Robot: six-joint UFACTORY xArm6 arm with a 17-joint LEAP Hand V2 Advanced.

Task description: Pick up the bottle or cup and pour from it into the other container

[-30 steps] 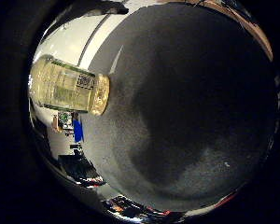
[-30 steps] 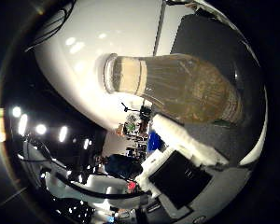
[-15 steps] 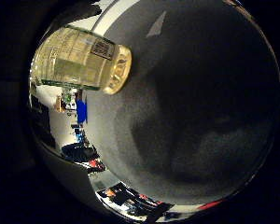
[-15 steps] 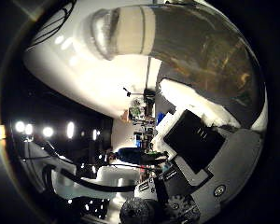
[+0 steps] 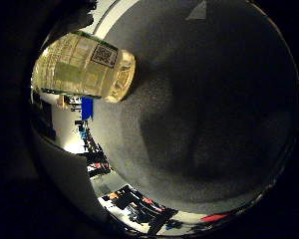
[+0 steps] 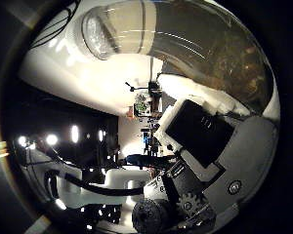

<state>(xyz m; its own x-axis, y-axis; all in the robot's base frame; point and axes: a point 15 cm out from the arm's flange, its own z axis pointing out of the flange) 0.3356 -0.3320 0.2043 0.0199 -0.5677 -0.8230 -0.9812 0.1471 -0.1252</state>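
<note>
The bottle (image 6: 185,53) lies close across the palm of the hand (image 6: 210,161), filling much of the thumb side view. It is clear plastic with a pale yellowish liquid inside, and its round end shows near the edge of that view. White and black fingers (image 6: 195,131) curl up against the bottle's side, clenched around it, so the hand is grasping the bottle. From the little finger side, the bottle's labelled body and its ribbed round end sit just beside the palm, lifted over a dark grey table (image 5: 214,124) that spreads wide beneath. No other container can be made out in either view.
</note>
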